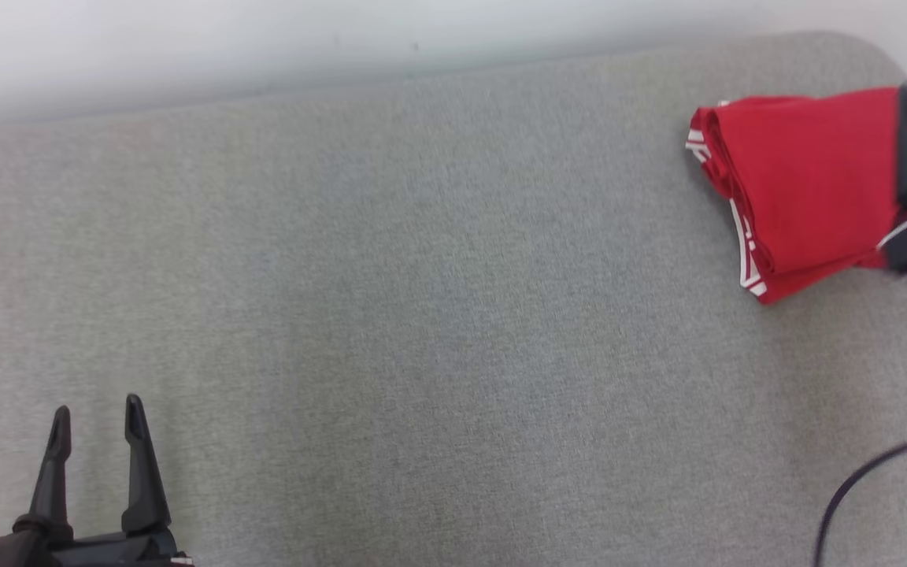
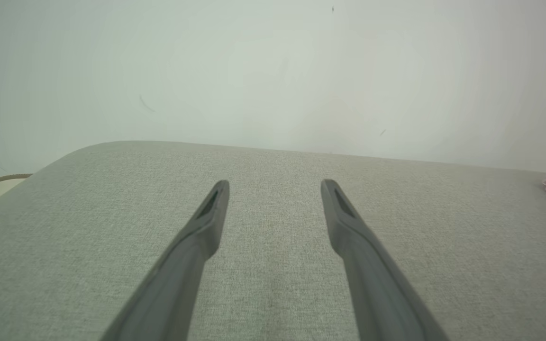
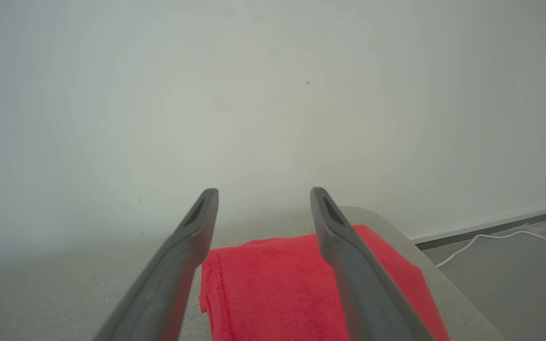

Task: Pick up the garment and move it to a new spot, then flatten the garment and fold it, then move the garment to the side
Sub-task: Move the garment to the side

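a red cloth garment [image 1: 808, 181], folded into a flat bundle with white-striped trim along its edges, is seen lying at the far right corner of a grey woven-fabric surface [image 1: 422, 276] with rounded corners. the right hand [image 3: 263, 192] is held over the garment with its two long dark fingers [image 3: 349, 265] spread wide apart, gripping nothing. in the right wrist view the red cloth is seen beneath the fingers, and whether it is touched cannot be told. in the head view one of these fingers is seen across the garment's right part, at the frame edge. the left hand [image 1: 98, 405] is seen at the near left, well apart from the garment, open over bare fabric. in the left wrist view the garment's striped edge is caught at the far right. a pale wall [image 3: 254, 94] is seen behind the surface. a white cable [image 3: 491, 237] is seen on the grey floor [image 3: 505, 284] beside it, and a dark cable [image 1: 863, 480] at the near right.
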You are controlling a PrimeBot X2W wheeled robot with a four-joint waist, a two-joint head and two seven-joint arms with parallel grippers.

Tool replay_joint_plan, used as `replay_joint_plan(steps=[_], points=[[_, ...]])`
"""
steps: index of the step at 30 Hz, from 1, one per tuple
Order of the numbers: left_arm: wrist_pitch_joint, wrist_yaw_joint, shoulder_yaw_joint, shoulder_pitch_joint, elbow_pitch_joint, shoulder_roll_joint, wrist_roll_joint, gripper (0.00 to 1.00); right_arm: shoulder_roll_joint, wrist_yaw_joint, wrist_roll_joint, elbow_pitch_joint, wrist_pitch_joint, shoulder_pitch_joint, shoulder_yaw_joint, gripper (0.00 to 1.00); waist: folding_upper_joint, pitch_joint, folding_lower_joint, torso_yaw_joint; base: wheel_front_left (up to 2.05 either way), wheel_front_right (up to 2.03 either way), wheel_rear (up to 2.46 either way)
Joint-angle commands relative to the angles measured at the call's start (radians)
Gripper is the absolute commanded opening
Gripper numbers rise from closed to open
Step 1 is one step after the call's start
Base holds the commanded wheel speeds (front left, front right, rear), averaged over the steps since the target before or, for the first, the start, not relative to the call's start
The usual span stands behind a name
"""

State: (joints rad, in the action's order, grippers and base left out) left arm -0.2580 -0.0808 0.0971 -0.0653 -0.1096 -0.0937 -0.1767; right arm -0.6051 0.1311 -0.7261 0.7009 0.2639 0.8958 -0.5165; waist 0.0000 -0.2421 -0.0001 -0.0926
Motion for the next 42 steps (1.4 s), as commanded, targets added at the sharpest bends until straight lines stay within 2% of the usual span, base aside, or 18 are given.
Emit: replay_joint_plan(steps=[1, 11, 16, 24, 27, 31, 42], points=[[-0.007, 0.004, 0.002, 0.014, 0.006, 0.002, 0.0, 1.0, 0.028, -0.001, 0.03, -0.032, 0.002, -0.053, 0.04, 1.0, 0.0, 0.04, 0.0001, 0.016, 0.0, 0.0, 0.0], [-0.006, 0.025, -0.002, 0.029, 0.046, 0.022, 0.014, 1.0, 0.185, -0.001, 0.2, -0.193, 0.002, -0.352, 0.243, 1.0, 0.0, 0.132, 0.0001, 0.062, 0.0, 0.0, 0.0], [-0.006, 0.038, -0.004, 0.049, 0.056, 0.028, 0.019, 1.0, 0.257, -0.001, 0.287, -0.289, 0.002, -0.485, 0.292, 1.0, 0.0, 0.167, 0.0001, 0.08, 0.0, 0.0, 0.0], [-0.006, 0.041, -0.011, 0.085, 0.079, 0.037, 0.013, 1.0, 0.388, -0.001, 0.345, -0.427, 0.002, -0.685, 0.33, 1.0, 0.0, 0.226, 0.0001, 0.095, 0.0, 0.0, 0.0], [-0.006, 0.038, -0.01, 0.098, 0.086, 0.039, 0.006, 1.0, 0.415, -0.001, 0.397, -0.499, 0.002, -0.758, 0.307, 1.0, 0.0, 0.243, 0.0001, 0.095, 0.0, 0.0, 0.0], [-0.006, 0.031, -0.016, 0.109, 0.098, 0.04, 0.032, 1.0, 0.425, -0.001, 0.441, -0.536, 0.002, -0.812, 0.27, 1.0, 0.0, 0.253, 0.0001, 0.095, 0.0, 0.0, 0.0], [-0.006, 0.049, -0.037, 0.117, 0.108, 0.041, 0.061, 1.0, 0.455, -0.001, 0.506, -0.551, 0.002, -0.851, 0.248, 1.0, 0.0, 0.275, 0.0001, 0.096, 0.0, 0.0, 0.0]])
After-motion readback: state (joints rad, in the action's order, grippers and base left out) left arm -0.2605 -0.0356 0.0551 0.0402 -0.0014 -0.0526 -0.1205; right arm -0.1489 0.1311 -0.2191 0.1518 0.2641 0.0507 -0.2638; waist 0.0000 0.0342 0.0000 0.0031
